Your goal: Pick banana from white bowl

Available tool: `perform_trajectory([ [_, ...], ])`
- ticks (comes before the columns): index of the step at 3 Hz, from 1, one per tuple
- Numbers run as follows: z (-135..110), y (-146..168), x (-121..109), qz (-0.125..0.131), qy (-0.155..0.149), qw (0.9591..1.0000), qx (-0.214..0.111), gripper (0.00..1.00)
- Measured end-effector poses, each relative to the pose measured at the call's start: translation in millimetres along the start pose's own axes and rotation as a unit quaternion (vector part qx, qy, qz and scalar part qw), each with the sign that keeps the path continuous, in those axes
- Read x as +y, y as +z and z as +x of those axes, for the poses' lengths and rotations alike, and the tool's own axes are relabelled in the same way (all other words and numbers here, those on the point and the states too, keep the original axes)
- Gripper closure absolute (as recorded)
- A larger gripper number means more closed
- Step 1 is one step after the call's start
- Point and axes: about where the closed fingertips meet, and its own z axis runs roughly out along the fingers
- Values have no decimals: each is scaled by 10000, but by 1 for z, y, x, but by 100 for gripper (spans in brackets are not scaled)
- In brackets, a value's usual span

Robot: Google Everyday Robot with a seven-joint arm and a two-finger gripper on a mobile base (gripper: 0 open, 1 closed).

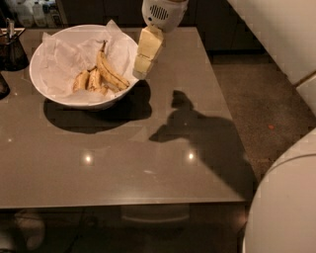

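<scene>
Cream end effector [141, 72] angled down, beside white bowl [69, 101]

Cream blocky gripper [140, 73] beside white bowl [32, 79], vented white wrist housing [160, 12], smooth rounded white shells [284, 197]

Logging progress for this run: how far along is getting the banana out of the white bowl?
Done: nothing yet; the banana lies in the white bowl beside shorter pieces. In hand: the gripper hangs by the bowl's right rim, apart from the banana. Left: reach in, grasp the banana, lift it out.
</scene>
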Motion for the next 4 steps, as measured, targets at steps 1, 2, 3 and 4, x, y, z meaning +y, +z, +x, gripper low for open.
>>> perform_trajectory([
  [1, -16, -3, 0, -189, 228, 9989, -354, 0],
  [2, -31, -3, 1, -450, 392, 9964, -599, 0],
  [3, -41, 2, -4, -632, 457, 9941, -748, 4],
  [4, -48, 9, -9, -788, 439, 9923, -844, 9],
])
